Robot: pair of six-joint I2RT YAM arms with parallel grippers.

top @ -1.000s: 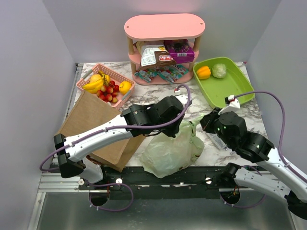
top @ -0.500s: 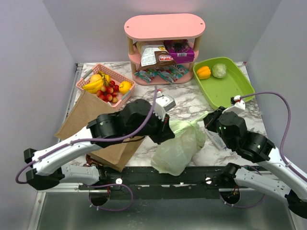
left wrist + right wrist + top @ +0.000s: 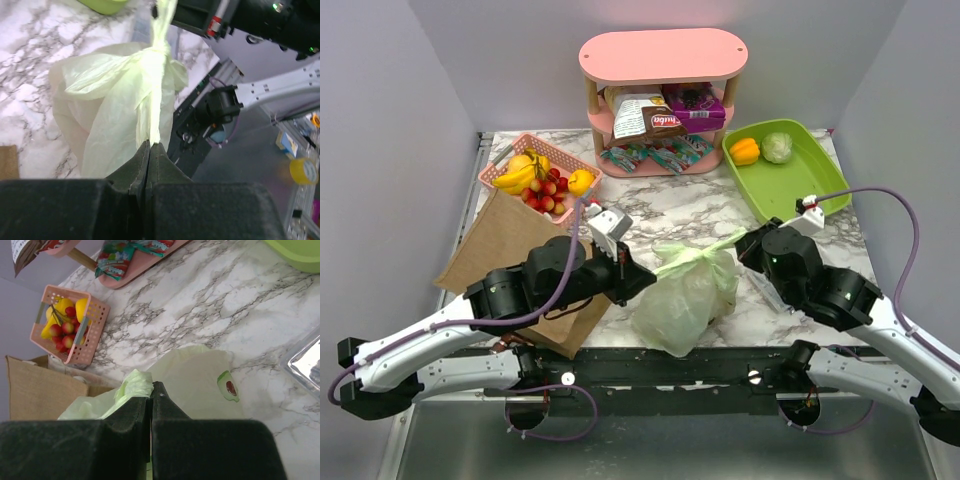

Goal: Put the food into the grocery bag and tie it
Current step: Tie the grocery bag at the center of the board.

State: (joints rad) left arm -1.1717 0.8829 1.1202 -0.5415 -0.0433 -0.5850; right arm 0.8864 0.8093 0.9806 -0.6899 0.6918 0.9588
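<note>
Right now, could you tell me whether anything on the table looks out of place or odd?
Yes: the grocery bag looks knotted, its handles pinched in both shut jaws, yet fruit in the pink basket, packs on the pink shelf and vegetables in the green tray are outside it.

The left arm stretches from the near left toward the middle. The left gripper points right, jaws pinched tight on the bag. The right arm folds in from the near right. The right gripper points left, jaws clamped on the same bag.
</note>
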